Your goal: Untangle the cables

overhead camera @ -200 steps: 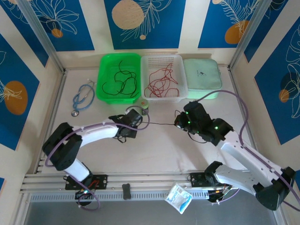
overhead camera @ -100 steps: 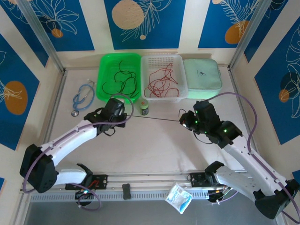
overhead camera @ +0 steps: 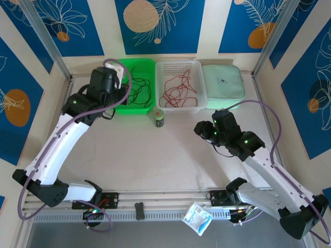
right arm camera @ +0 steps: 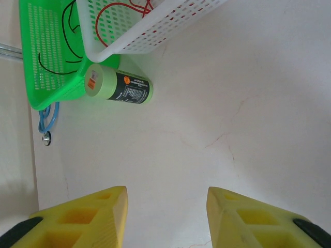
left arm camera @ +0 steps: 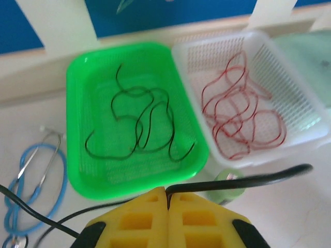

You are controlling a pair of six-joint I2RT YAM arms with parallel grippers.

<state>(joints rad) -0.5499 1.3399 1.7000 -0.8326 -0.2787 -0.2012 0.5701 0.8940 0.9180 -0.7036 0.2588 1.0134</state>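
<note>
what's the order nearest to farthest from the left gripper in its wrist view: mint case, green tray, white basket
1. Green tray, straight ahead of the left gripper.
2. White basket, to the right.
3. Mint case, far right.

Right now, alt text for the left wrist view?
The left gripper, shut, pinches a black cable that trails off to both sides at the bottom of the frame. Beyond it sit a green tray of loose black cables and a white basket of red cables, with a blue stethoscope on the table at left.
</note>
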